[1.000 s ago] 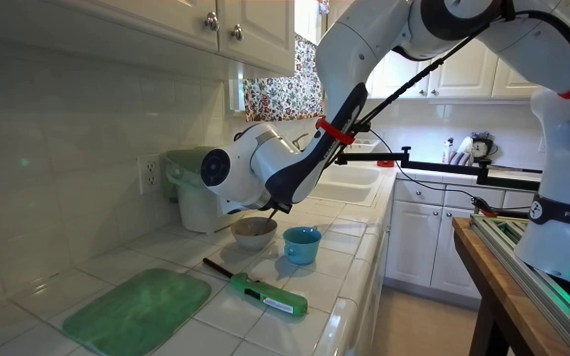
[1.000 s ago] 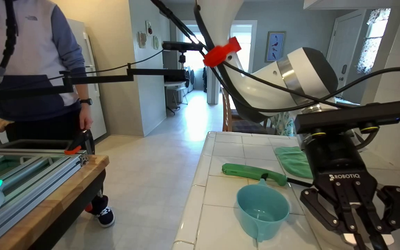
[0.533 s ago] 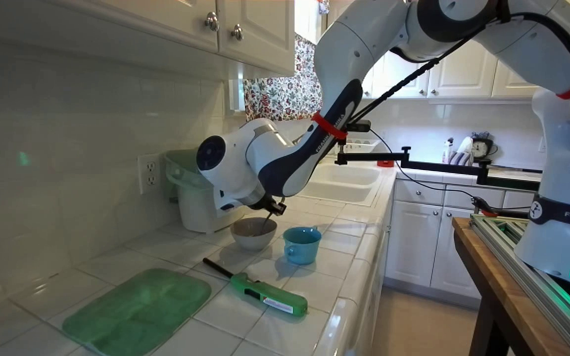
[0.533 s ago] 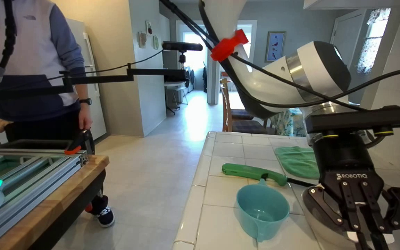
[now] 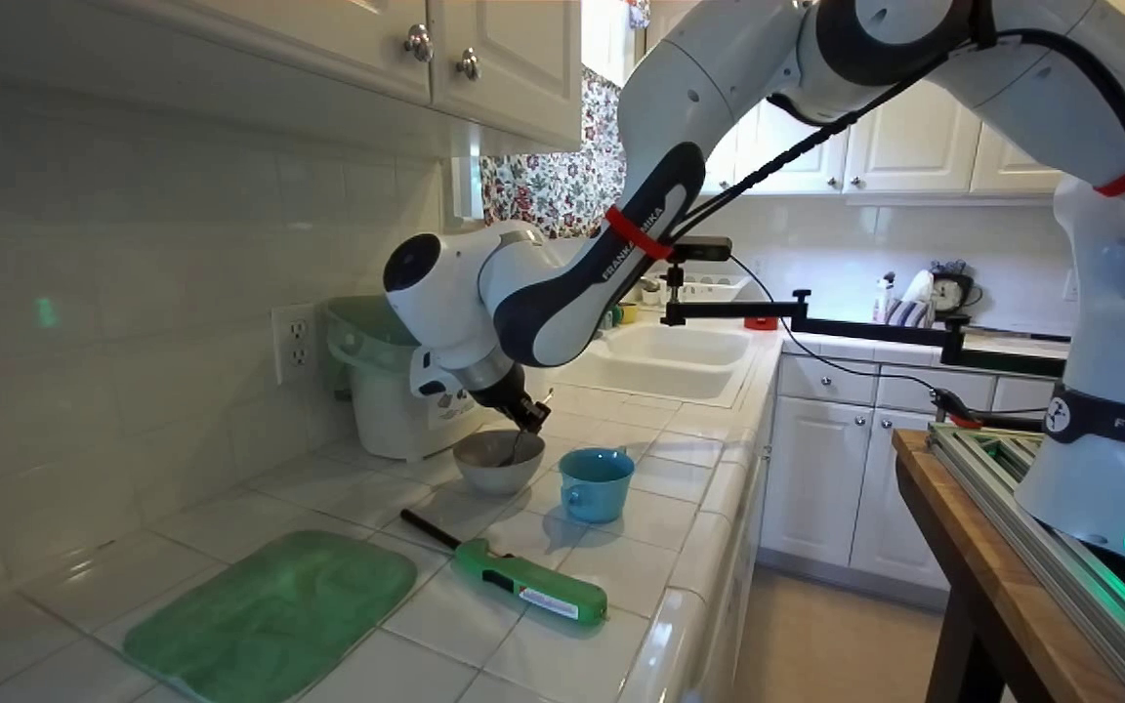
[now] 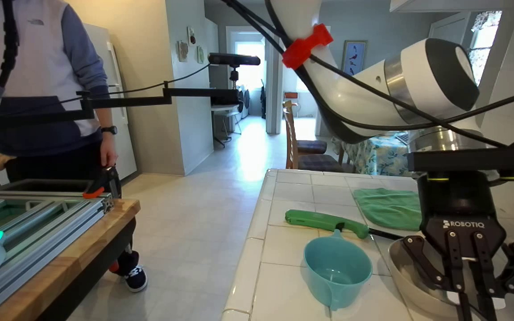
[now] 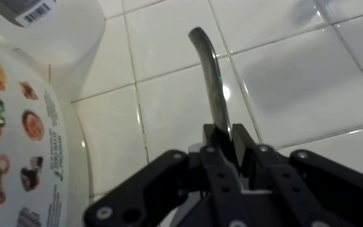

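Note:
My gripper (image 5: 530, 416) is shut on the handle of a metal utensil (image 7: 211, 78), and the handle stands out beyond the fingertips in the wrist view. The utensil's lower part reaches down into a grey-white bowl (image 5: 496, 476); its end is hidden inside. In an exterior view the gripper (image 6: 474, 307) is over the bowl (image 6: 417, 296), and its fingertips are cut off by the frame edge. A light-blue cup (image 5: 597, 488) with handles stands beside the bowl. A green lighter (image 5: 533, 581) with a black tip and a green cloth (image 5: 274, 615) lie on the tiled counter.
A white bin (image 5: 392, 415) with a green lid and food pictures stands close behind the bowl, against the wall. A white container (image 7: 71, 31) shows in the wrist view. A sink (image 5: 660, 356) lies beyond. Cabinets (image 5: 328, 49) hang above the counter. A person (image 6: 38, 89) stands across.
My gripper has tilted more upright and swung towards the wall side over the bowl, with the utensil moving in it. The bowl has shifted very slightly. Cup, lighter and cloth are unmoved.

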Tool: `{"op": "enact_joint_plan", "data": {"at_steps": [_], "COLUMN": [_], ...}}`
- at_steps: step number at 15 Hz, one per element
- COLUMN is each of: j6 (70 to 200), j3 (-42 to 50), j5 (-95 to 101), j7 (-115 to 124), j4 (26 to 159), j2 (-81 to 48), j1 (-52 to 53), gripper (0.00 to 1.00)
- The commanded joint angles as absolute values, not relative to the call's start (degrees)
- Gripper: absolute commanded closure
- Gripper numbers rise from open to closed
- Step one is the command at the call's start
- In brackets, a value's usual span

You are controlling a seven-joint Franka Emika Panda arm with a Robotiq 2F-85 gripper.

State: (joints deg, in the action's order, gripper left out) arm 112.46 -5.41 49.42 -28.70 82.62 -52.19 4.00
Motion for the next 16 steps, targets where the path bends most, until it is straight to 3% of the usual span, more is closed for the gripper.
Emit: {"op": "enact_joint_plan", "data": {"at_steps": [1, 16], "j6": [114.6, 120.7], "j3": [-6.2, -5.0], "j5": [44.9, 38.1], "j7": [-30.2, -29.1], "j4": [81.5, 79.9], "j2": [-52.7, -53.9], "j1": [3.0, 6.4], "gripper": [0.95, 0.95]}}
